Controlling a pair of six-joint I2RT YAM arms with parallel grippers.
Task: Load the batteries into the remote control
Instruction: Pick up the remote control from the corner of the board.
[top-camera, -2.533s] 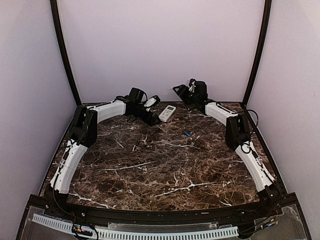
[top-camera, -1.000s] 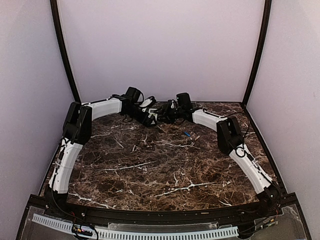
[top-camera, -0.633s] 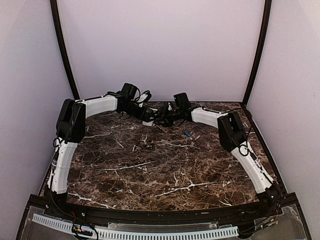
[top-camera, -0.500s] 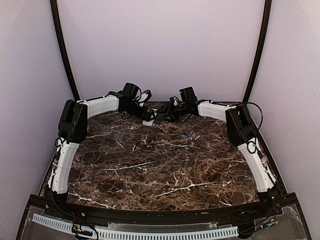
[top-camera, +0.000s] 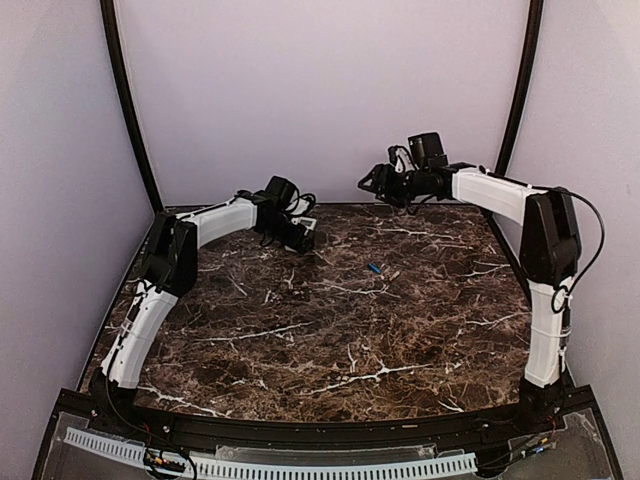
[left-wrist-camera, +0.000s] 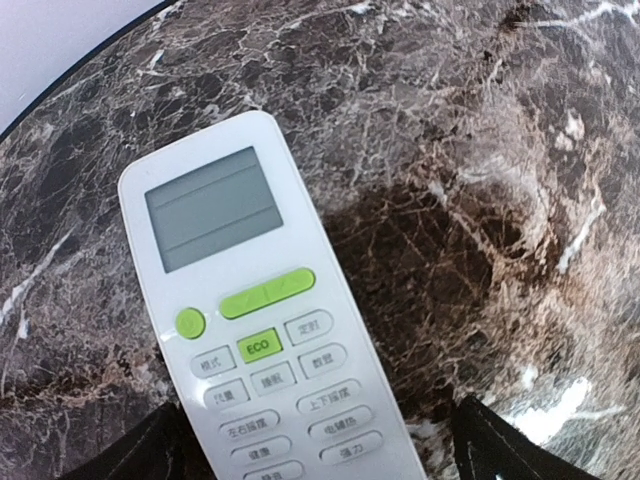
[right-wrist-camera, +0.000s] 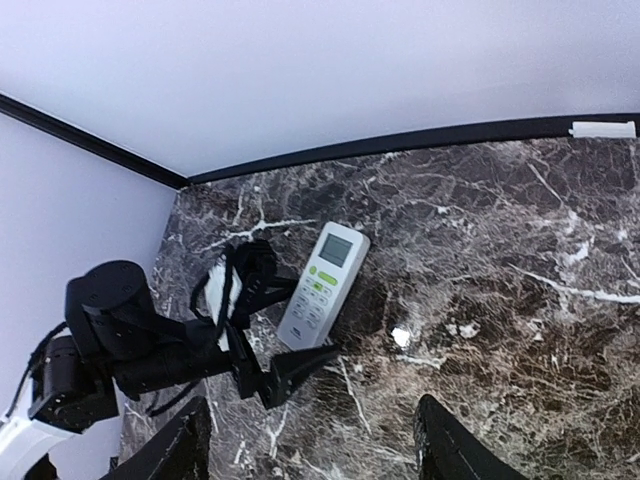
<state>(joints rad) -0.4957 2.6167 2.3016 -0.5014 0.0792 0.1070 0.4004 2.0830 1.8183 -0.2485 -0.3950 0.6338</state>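
One blue battery (top-camera: 374, 268) lies loose mid-table (top-camera: 330, 340), well apart from both arms. A second, pinkish-tan one lies just right of it. Farther back the remote (left-wrist-camera: 240, 300) lies flat, screen and buttons up, so its battery bay faces down and nothing appears loaded. Your left gripper (left-wrist-camera: 320, 440) straddles the remote's button end, its fingers spread wide and neither visibly touching it. Farthest, your right gripper (top-camera: 378, 182) hangs raised near the back wall, fingers apart and empty. By this judgement, loading has not begun: the remote is yet to be turned over and the batteries seated.
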